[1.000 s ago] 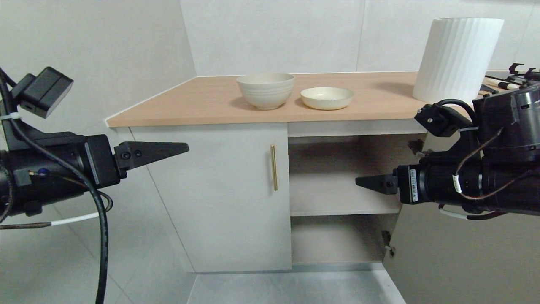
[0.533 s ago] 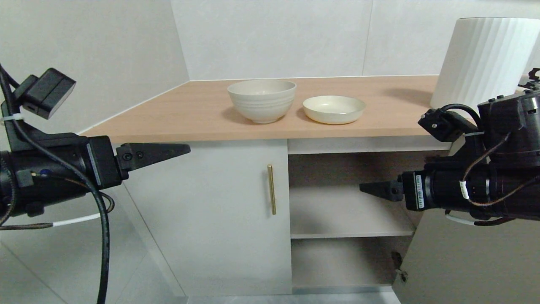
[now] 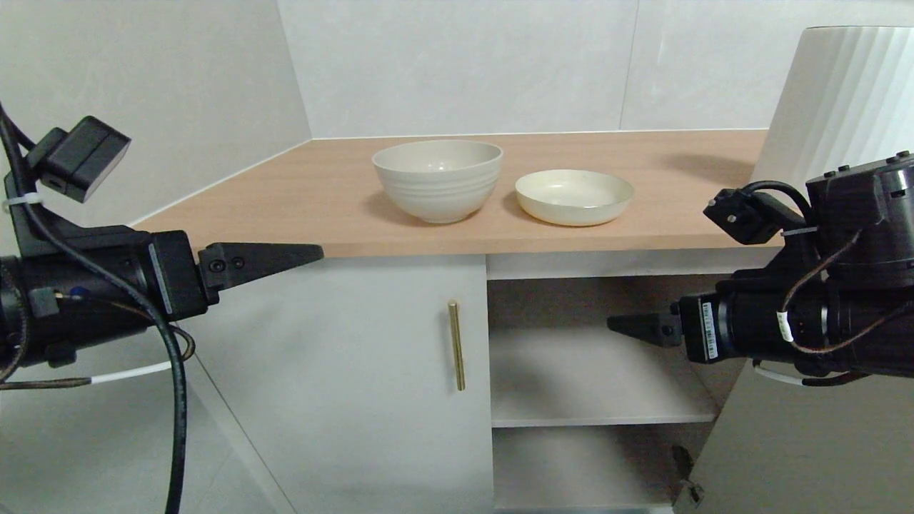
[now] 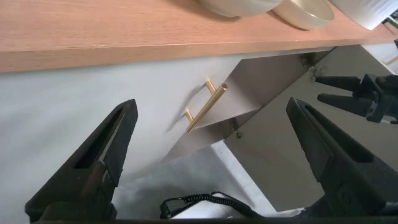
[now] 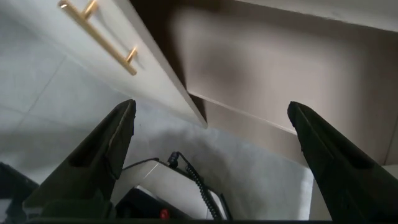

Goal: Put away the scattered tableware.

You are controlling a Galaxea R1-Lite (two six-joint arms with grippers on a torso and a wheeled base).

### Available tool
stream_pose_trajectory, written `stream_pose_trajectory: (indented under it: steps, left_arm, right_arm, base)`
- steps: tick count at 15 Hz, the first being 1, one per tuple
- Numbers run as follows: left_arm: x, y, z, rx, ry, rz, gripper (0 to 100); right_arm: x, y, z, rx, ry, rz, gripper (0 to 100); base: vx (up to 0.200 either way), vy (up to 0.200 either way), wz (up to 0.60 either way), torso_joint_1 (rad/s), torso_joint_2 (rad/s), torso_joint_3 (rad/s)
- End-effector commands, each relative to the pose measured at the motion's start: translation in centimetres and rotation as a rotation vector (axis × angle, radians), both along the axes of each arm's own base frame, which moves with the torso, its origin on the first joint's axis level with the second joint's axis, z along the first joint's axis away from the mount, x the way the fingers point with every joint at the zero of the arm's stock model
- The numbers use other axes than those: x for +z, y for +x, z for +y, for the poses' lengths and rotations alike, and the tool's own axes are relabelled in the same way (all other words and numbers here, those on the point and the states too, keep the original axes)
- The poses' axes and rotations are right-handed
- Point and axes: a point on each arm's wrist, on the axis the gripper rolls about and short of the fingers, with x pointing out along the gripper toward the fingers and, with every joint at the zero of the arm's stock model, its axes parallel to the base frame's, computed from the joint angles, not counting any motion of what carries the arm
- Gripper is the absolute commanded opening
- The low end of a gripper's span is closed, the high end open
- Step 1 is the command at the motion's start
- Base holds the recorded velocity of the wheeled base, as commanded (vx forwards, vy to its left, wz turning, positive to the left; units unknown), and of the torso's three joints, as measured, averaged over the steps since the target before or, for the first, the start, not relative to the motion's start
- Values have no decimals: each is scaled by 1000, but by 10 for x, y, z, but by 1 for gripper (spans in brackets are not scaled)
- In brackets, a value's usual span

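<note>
1. A deep cream ribbed ceramic bowl (image 3: pixel 436 178) stands upright near the front edge of the wooden table (image 3: pixel 285 207); its plain cream inner wall is visible.
2. A shallow cream ceramic dish (image 3: pixel 574 196) sits just beside the bowl, towards the table's right end and not touching it, and its bare glazed floor is visible.
3. A tall white ribbed vase (image 3: pixel 835 100) stands at the right end of the table.
4. In the grey cabinet below, the left door with a brass bar handle (image 3: pixel 456 345) is closed. The right compartment is open, and bare shelf boards (image 3: pixel 593 385) are seen inside.
5. The left claw (image 3: pixel 314 251) is held level with the table's front edge, well apart from the bowl, with its fingers spread wide.
6. The right claw (image 3: pixel 614 327) is held before the open compartment, above the shelf, also spread wide and gripping nothing.
</note>
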Motion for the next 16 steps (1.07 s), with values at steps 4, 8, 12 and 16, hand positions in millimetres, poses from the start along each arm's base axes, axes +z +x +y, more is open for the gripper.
stream_pose_trajectory:
  steps: [4,8,12,16]
  left_arm:
    - [-2,2,-1,-2,0,9,100]
    - [-2,3,-1,-2,1,12,100]
    - [-4,4,-1,-2,3,19,100]
    - [-7,7,-2,-3,5,31,100]
  right_arm:
    - [0,1,1,1,4,-6,100]
    - [0,1,1,1,4,-6,100]
    - [-1,2,1,-1,3,-5,100]
    - [-1,2,1,-2,2,-4,100]
  base:
    - [0,0,0,0,0,0]
    - [0,0,0,31,-174,-131]
    - [0,0,0,139,-401,-293]
    - [0,0,0,167,-484,-290]
